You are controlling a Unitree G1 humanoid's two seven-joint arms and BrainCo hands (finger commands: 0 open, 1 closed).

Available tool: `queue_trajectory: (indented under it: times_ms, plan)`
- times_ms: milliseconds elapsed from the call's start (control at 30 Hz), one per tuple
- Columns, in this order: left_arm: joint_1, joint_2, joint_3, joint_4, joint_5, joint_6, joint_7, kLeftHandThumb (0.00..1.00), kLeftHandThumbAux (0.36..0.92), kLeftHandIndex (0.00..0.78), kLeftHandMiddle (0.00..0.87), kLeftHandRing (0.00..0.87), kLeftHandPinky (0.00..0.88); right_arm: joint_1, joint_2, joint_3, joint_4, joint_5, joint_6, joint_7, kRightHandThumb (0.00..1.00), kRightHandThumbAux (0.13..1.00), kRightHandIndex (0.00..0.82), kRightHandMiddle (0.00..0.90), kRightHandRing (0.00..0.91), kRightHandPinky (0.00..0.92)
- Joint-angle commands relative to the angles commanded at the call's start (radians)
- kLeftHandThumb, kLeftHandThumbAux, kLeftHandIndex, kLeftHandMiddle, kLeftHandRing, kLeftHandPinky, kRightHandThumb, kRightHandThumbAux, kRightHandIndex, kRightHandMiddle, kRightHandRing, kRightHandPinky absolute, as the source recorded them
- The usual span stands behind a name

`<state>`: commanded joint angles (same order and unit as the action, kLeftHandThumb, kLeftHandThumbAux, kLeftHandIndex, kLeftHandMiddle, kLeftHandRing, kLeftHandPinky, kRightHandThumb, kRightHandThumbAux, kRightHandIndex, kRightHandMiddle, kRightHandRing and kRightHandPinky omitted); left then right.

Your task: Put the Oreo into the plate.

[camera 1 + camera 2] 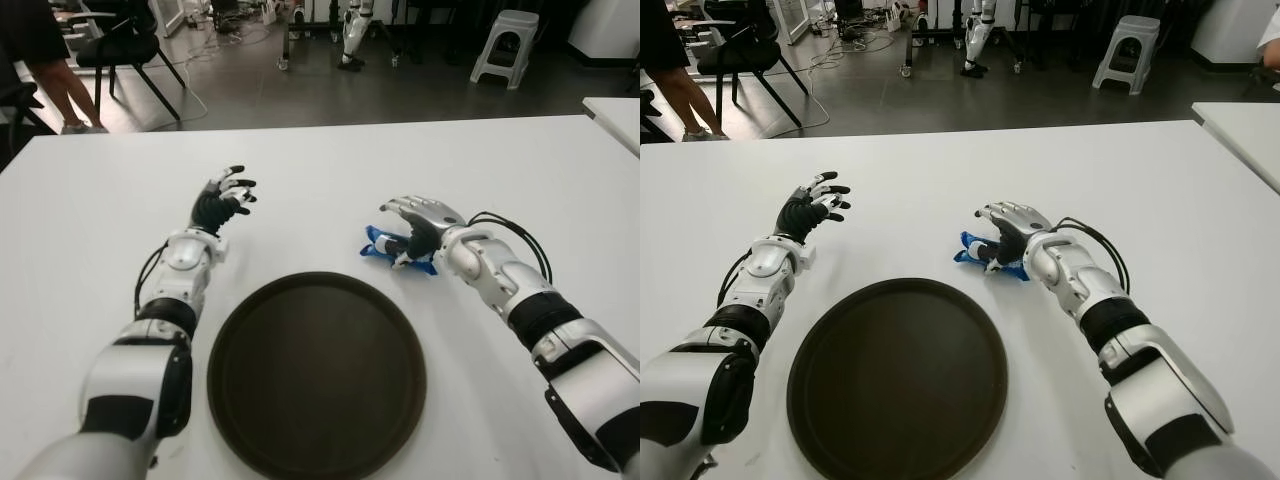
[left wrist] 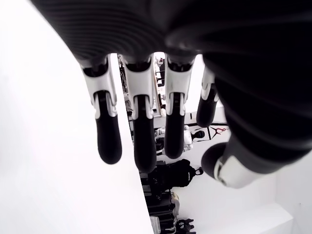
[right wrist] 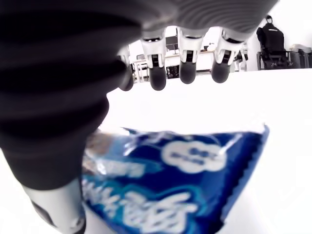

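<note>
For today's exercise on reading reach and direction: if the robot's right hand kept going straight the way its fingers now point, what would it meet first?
The right hand points toward the robot's left, arched over the blue Oreo pack. Its fingers would likely meet that pack first; beyond lies bare white table. The dark plate sits nearer the robot, off that line.

Blue packet, dark plate, white table

The Oreo (image 1: 385, 248) packet shows bright blue with white lettering and a white oval mark, and the plate (image 1: 317, 373) near it is a plain dark brown, no pattern at all. The table (image 1: 520, 170) is flat white. The right hand (image 1: 420, 225) shows silver-grey on its back, the left hand (image 1: 222, 198) black with white knuckle segments and black fingertips. Both forearms are glossy white with black joint bands. Far off, the floor is grey, with a pale grey stool (image 1: 505, 45).
</note>
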<state>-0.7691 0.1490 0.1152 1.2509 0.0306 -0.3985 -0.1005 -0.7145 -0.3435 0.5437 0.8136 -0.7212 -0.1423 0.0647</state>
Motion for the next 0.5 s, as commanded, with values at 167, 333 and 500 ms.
queue_trajectory:
  times_ms: [167, 333, 500]
  plan:
    - [-0.001, 0.0, 0.0, 0.001, 0.0, 0.001, -0.001, 0.224, 0.673, 0.171, 0.307, 0.364, 0.43, 0.001, -0.013, 0.006, -0.027, 0.005, -0.014, 0.06, 0.0, 0.774, 0.049, 0.037, 0.038, 0.075]
    - [-0.002, -0.001, 0.0, 0.001, -0.001, 0.004, -0.002, 0.23, 0.663, 0.168, 0.302, 0.354, 0.411, 0.001, -0.035, 0.011, -0.073, 0.016, -0.048, 0.149, 0.0, 0.746, 0.062, 0.056, 0.054, 0.073]
    - [-0.003, -0.002, 0.0, 0.002, -0.001, 0.008, -0.001, 0.234, 0.675, 0.175, 0.306, 0.36, 0.42, -0.007, -0.044, 0.011, -0.1, 0.019, -0.067, 0.222, 0.0, 0.707, 0.049, 0.05, 0.048, 0.068]
